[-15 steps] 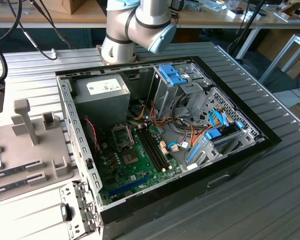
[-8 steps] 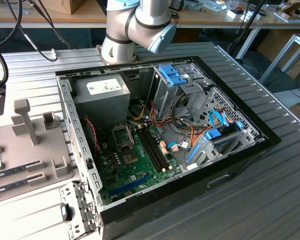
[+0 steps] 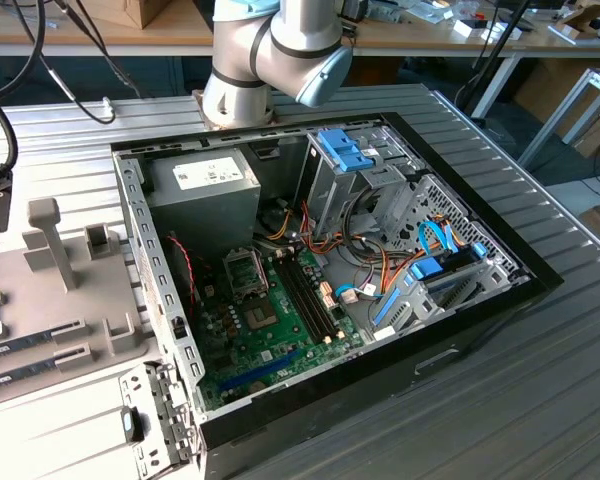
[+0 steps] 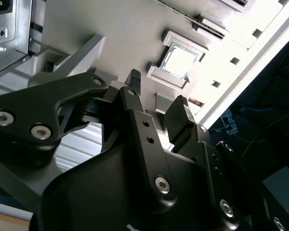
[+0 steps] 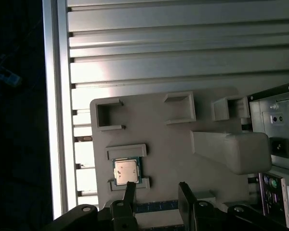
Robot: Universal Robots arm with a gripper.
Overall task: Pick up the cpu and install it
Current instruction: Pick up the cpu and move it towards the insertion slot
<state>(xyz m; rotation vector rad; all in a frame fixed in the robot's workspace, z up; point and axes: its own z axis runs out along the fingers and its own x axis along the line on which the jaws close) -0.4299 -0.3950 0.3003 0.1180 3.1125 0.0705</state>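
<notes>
The cpu (image 5: 125,172) was a small flat square with a dull silver metal top and a thin green rim. It lay flat in a shallow seat on the grey holder plate (image 5: 164,144), hemmed by two low raised brackets of that plate. In the second wrist view it caught the light and looked almost white. The plate was matte, smooth grey plastic with blocky square pockets and one thick rounded post (image 5: 231,147) rising from it. The claw (image 5: 157,196) hung over the plate with its two black fingers (image 5: 130,191) spread apart and nothing between them; in the first wrist view one fingertip overlapped the chip's edge. Under the plate ran the table (image 5: 173,48) of ribbed, brushed aluminium slats. Beside the plate stood the open computer case (image 3: 132,230), thin perforated sheet metal holding a green circuit board (image 3: 270,330), with a grey power-supply box (image 3: 205,180) on the side toward the plate
</notes>
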